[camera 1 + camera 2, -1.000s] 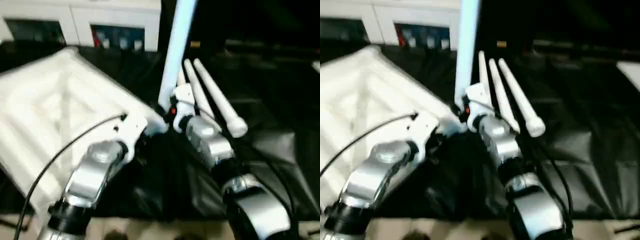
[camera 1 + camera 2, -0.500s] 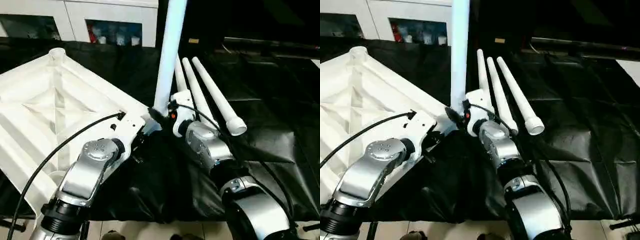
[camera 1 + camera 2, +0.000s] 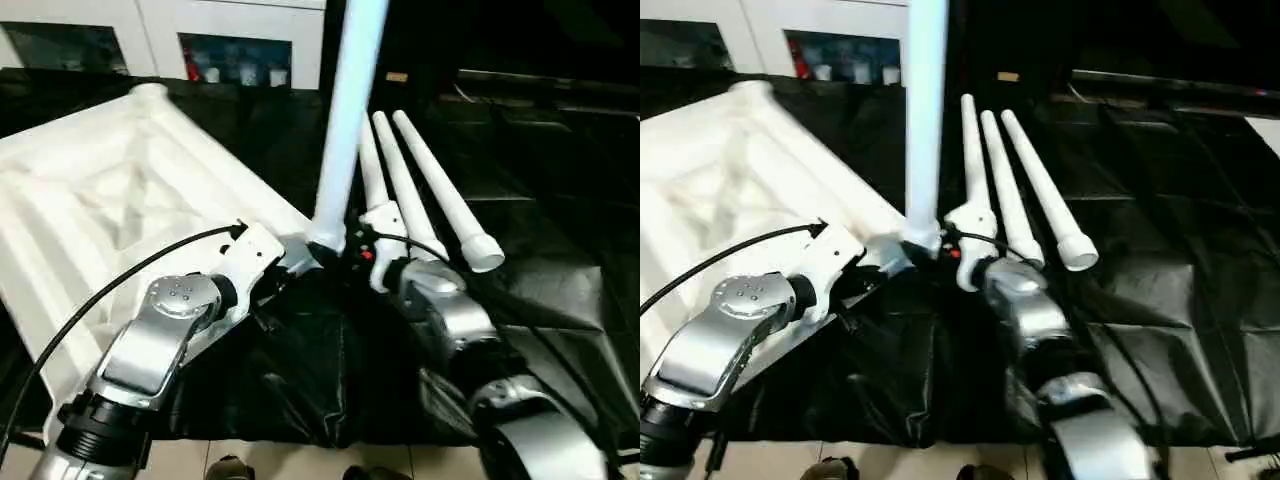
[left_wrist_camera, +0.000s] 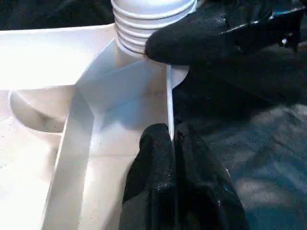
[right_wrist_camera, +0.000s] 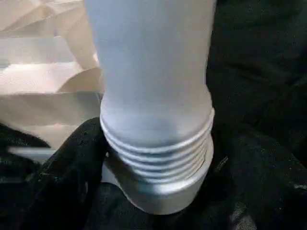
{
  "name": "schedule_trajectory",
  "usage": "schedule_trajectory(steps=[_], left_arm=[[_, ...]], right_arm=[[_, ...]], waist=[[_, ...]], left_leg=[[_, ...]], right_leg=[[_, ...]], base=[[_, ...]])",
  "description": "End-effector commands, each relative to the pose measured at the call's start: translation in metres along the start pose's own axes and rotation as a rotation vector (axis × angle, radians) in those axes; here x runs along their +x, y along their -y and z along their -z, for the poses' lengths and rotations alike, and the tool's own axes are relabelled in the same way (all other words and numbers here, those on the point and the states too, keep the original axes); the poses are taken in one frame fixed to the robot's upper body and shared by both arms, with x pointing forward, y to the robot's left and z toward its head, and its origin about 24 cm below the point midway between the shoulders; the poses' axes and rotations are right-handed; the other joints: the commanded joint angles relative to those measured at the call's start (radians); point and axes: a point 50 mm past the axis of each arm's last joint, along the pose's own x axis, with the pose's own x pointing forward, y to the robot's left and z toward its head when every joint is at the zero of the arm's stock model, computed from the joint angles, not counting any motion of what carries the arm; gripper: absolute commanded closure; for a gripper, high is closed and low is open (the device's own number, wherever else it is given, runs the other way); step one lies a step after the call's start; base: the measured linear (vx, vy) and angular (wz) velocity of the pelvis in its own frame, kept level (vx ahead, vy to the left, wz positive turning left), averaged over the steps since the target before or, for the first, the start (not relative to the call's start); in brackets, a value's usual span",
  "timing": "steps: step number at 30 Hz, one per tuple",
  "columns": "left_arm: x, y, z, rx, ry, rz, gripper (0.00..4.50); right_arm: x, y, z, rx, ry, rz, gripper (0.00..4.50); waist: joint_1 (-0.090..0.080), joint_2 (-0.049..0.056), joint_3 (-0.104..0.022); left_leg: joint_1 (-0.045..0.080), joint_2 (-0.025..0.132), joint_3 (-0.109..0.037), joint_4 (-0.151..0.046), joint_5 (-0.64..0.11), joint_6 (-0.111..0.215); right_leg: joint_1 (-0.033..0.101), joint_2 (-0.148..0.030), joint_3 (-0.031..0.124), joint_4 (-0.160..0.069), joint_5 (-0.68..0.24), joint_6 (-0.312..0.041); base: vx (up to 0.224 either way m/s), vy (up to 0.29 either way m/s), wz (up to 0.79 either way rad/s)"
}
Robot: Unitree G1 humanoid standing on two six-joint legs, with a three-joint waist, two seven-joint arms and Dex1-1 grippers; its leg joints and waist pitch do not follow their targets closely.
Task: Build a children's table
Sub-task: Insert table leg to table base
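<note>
The children's table top (image 3: pixel 110 190) lies upside down at the left, white and ribbed. One white leg (image 3: pixel 350 110) stands upright in its near corner socket (image 5: pixel 158 194), the threaded end (image 5: pixel 158 139) just above the socket. My left gripper (image 3: pixel 287 262) is shut on the thin rim (image 4: pixel 169 96) of the top right beside that socket. My right gripper (image 5: pixel 160 182) is open with a black finger (image 5: pixel 72 167) on each side of the leg's base; one of its fingers (image 4: pixel 206 28) lies against the threads. Three more legs (image 3: pixel 440 190) lie side by side on the black cloth.
A black cloth (image 3: pixel 560 300) covers the work surface to the right of the legs. A white cabinet with glass doors (image 3: pixel 230 30) stands at the back. The cloth's front edge and light floor (image 3: pixel 300 465) lie just below my forearms.
The whole picture has shifted with the head. My right wrist sits a little farther from the upright leg's base than before. The leg stays upright and the left gripper holds as before.
</note>
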Motion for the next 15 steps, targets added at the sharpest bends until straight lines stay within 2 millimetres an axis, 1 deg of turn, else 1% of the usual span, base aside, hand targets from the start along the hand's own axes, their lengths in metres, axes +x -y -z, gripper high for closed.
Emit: schedule_trajectory(steps=[1,2,3,4,7,8,9,10,12,13,14,15], left_arm=[[0.003,0.006,-0.013,0.050,0.064,0.078,4.50],[0.003,0.007,-0.012,0.050,0.067,0.089,4.50],[0.004,0.008,-0.012,0.047,0.075,0.118,4.50],[0.004,0.008,-0.011,0.049,0.076,0.124,4.50],[0.004,0.008,-0.009,0.058,0.076,0.155,4.50],[0.004,0.008,-0.009,0.058,0.076,0.155,4.50],[0.004,0.009,-0.008,0.060,0.080,0.186,4.50],[0.004,0.009,-0.007,0.070,0.082,0.201,4.50],[0.003,0.009,-0.006,0.084,0.082,0.230,4.50],[0.003,0.009,-0.006,0.091,0.082,0.234,4.50],[0.002,0.009,-0.006,0.110,0.084,0.252,4.50],[0.002,0.009,-0.006,0.117,0.089,0.262,4.50]], right_arm=[[-0.007,-0.001,0.002,-0.050,-0.016,-0.035,0.48],[-0.008,-0.001,0.002,-0.058,-0.015,-0.042,0.48],[-0.014,0.000,0.000,-0.074,0.006,-0.058,0.48],[-0.015,-0.001,-0.001,-0.076,0.012,-0.063,0.48],[-0.021,-0.002,-0.003,-0.100,0.027,-0.104,0.48],[-0.021,-0.002,-0.003,-0.100,0.027,-0.104,0.48],[-0.025,-0.004,-0.004,-0.119,0.026,-0.130,0.48],[-0.026,-0.004,-0.004,-0.128,0.023,-0.136,0.48],[-0.030,-0.003,-0.003,-0.137,0.016,-0.136,0.48],[-0.030,-0.003,-0.003,-0.137,0.015,-0.135,0.48],[-0.034,-0.001,-0.003,-0.134,0.013,-0.132,0.48],[-0.036,0.000,-0.004,-0.128,0.016,-0.133,0.48]], waist=[[-0.003,0.029,-0.084],[0.000,0.025,-0.082],[0.003,0.026,-0.085],[0.003,0.025,-0.087],[0.003,0.025,-0.090],[0.003,0.024,-0.089],[0.004,0.026,-0.089],[0.004,0.025,-0.089],[0.005,0.028,-0.089],[0.004,0.026,-0.089],[0.005,0.028,-0.089],[0.006,0.028,-0.088]], left_leg=[[0.008,0.014,0.012,-0.044,-0.045,0.067],[0.010,0.015,0.013,-0.044,-0.048,0.064],[0.010,0.014,0.012,-0.044,-0.049,0.061],[0.010,0.015,0.012,-0.043,-0.045,0.062],[0.008,0.013,0.010,-0.042,-0.040,0.065],[0.007,0.013,0.011,-0.042,-0.047,0.066],[0.009,0.013,0.010,-0.042,-0.056,0.066],[0.010,0.014,0.011,-0.042,-0.061,0.065],[0.010,0.014,0.010,-0.043,-0.073,0.060],[0.011,0.014,0.011,-0.043,-0.077,0.059],[0.011,0.015,0.010,-0.043,-0.083,0.056],[0.013,0.015,0.011,-0.043,-0.091,0.053]], right_leg=[[0.076,-0.068,0.055,-0.054,0.134,-0.254],[0.074,-0.068,0.056,-0.056,0.136,-0.251],[0.077,-0.067,0.056,-0.055,0.138,-0.248],[0.078,-0.067,0.056,-0.054,0.148,-0.247],[0.081,-0.067,0.054,-0.051,0.163,-0.253],[0.080,-0.067,0.055,-0.052,0.156,-0.251],[0.080,-0.068,0.054,-0.054,0.137,-0.250],[0.079,-0.068,0.055,-0.055,0.125,-0.248],[0.079,-0.069,0.055,-0.057,0.101,-0.245],[0.078,-0.068,0.055,-0.057,0.097,-0.243],[0.077,-0.069,0.055,-0.058,0.087,-0.244],[0.076,-0.068,0.056,-0.059,0.077,-0.241]], base=[[0.000,0.000,0.00],[0.000,0.000,0.00],[0.000,0.000,0.00],[0.000,0.000,0.00],[0.000,0.000,0.00],[0.000,0.000,0.00],[0.000,0.000,0.00],[0.000,0.000,0.00],[0.000,0.000,0.00],[0.000,0.000,0.00],[0.000,0.000,0.00],[0.000,0.000,0.00]])
